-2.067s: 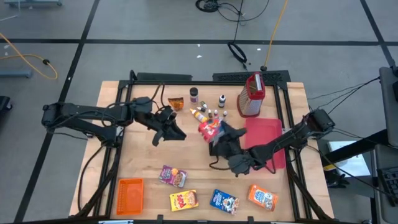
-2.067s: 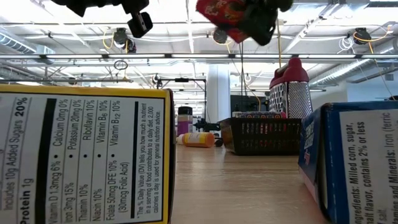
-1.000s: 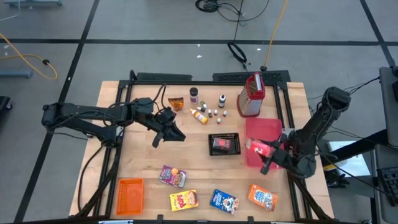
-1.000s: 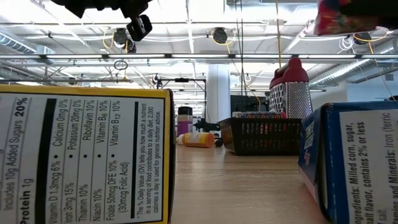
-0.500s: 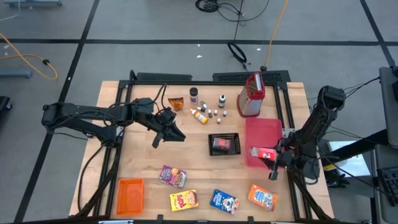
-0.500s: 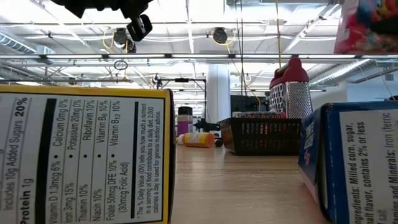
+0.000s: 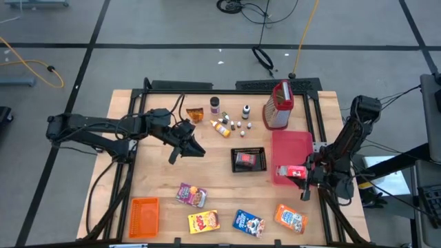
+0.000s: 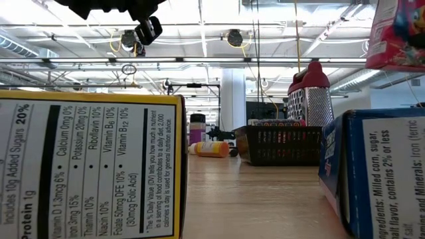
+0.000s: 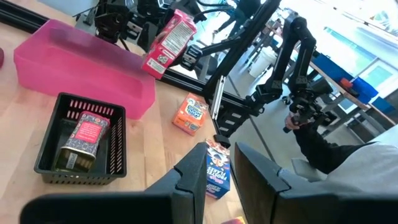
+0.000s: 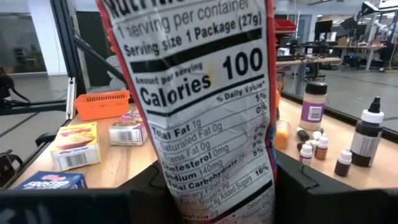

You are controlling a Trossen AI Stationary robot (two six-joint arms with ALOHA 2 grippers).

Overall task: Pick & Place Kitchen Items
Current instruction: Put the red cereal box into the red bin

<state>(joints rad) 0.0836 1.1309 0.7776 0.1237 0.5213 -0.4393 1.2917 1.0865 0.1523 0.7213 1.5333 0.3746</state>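
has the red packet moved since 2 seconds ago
Yes. The right gripper carried the red packet from beside the black basket rightward, and now holds it over the red tray's near edge.

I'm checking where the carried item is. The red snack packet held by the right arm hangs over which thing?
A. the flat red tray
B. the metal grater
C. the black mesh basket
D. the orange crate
A: in the high view the red snack packet, clamped in the right gripper, sits over the near edge of the flat red tray, away from the others.
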